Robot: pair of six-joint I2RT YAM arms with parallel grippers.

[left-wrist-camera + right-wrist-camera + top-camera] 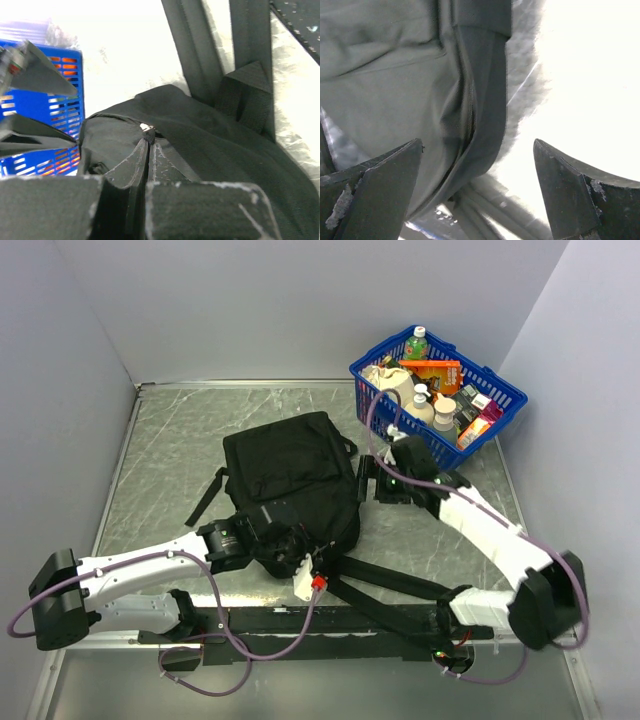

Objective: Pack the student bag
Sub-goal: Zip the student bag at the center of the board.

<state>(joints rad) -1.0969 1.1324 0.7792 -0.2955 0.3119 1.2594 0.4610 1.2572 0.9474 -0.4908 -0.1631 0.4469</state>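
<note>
Black soft fabric backpack (290, 470) lies mid-table. At its 6 o'clock edge the left gripper (148, 137) pinches a small shiny zipper pull, fingers pressed together; from above they vanish against the black. At 3 o'clock the right gripper (478, 144) is spread wide. Glare whitens its view.

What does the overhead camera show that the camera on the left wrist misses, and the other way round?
Only the overhead view: the whole student bag lying flat on the table, the left arm and right arm in full, and bottles and boxes inside the blue basket. Only the left wrist view: up close, the left jaws shut on a small shiny piece on the bag. Both: the black bag, its straps, the basket's blue mesh and the right arm's jaws.
</note>
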